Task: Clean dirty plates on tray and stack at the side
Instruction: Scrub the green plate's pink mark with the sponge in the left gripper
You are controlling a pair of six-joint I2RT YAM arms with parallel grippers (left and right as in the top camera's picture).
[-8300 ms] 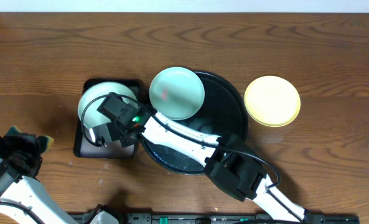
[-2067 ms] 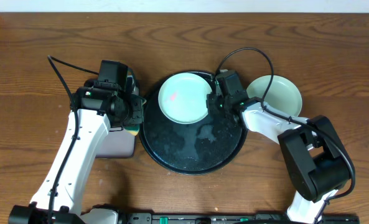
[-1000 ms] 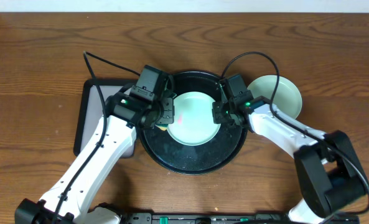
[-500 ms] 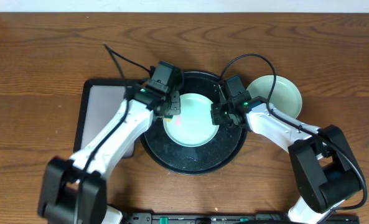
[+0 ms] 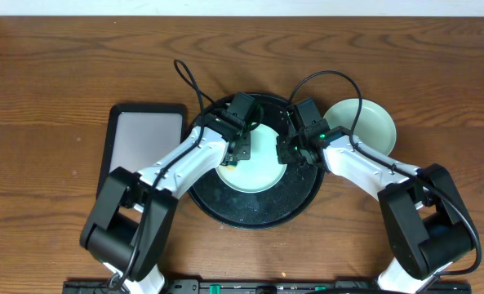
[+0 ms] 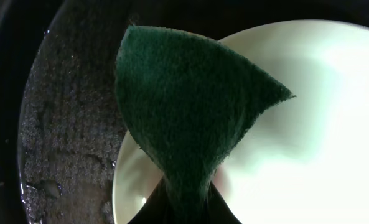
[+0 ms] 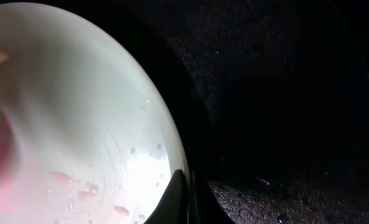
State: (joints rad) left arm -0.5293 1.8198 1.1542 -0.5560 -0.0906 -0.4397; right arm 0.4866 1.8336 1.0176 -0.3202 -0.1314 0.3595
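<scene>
Overhead: a mint plate [image 5: 259,170] lies inside the round black tray [image 5: 250,208]. The left gripper [image 5: 237,153] is over the plate's left part and the right gripper [image 5: 285,153] is at its right rim. A second mint plate [image 5: 364,122] sits outside the tray, to the right.

Left wrist: the jaws pinch a green scouring pad [image 6: 190,118] (fanned out wide) over the plate's edge.

Right wrist: the jaws are clamped on the plate's rim, beside reddish smears [image 7: 66,180].
</scene>
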